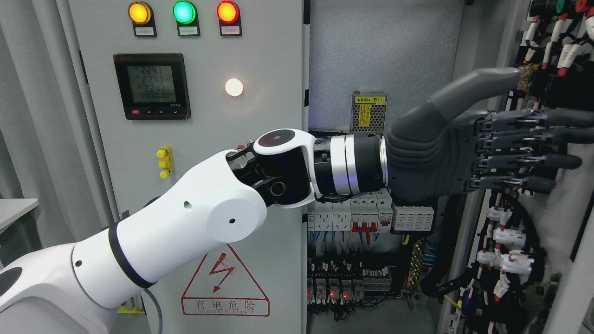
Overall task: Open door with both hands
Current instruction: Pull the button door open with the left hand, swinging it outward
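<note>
My left arm comes in from the lower left and reaches across to the right. Its grey hand (533,134) is open, fingers (547,161) stretched out flat toward the inner face of the right door (564,218), which stands swung open and carries wired components. I cannot tell whether the fingertips touch it. The left door (209,139) is closed, with four lamps, a meter and a yellow handle (163,162). My right arm does not show.
Between the doors the cabinet interior (371,232) shows breakers, terminal rows and wiring. A red hazard triangle (225,283) marks the left door. A grey table corner (16,208) sticks in at the left edge, before a curtain.
</note>
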Motion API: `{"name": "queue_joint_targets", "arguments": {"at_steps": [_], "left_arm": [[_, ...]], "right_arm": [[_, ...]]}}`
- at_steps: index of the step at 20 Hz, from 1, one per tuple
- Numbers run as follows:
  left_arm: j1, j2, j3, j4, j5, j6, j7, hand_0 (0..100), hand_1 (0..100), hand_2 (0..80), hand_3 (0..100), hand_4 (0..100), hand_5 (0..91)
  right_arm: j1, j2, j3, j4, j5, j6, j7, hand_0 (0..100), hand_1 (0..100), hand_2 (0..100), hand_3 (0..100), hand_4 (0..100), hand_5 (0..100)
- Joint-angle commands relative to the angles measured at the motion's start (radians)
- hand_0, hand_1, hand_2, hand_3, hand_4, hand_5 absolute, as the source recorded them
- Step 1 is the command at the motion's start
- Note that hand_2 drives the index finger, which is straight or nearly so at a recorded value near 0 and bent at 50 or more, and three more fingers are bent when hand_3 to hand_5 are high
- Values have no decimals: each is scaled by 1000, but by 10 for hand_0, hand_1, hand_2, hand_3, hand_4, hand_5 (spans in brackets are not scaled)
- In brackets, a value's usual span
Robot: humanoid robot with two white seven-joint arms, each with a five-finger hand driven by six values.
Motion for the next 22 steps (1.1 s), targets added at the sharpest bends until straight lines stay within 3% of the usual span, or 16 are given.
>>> {"name": "queue_joint_targets", "arguments": {"at_steps": [1, 4, 7, 22], "left_arm": [[-46, -89, -115, 2, 28, -54, 0, 296, 0, 28, 27, 36, 0], [-87, -116, -162, 14, 94, -76, 0, 296, 0, 28, 27, 36, 0], [-92, -146, -176, 42, 96, -88, 0, 296, 0, 28, 28, 36, 0], [-99, -146, -192, 123, 96, -88, 0, 295, 0, 28, 27, 36, 0]], "right_arm": [[0, -2, 1, 0, -28, 0, 0, 218, 0, 0, 0, 0, 0], [0, -2, 1, -1, -29, 0, 0, 218, 0, 0, 0, 0, 0], [0, -2, 1, 0, -28, 0, 0, 218, 0, 0, 0, 0, 0], [0, -2, -1, 0, -28, 0, 0, 218, 0, 0, 0, 0, 0]]}}
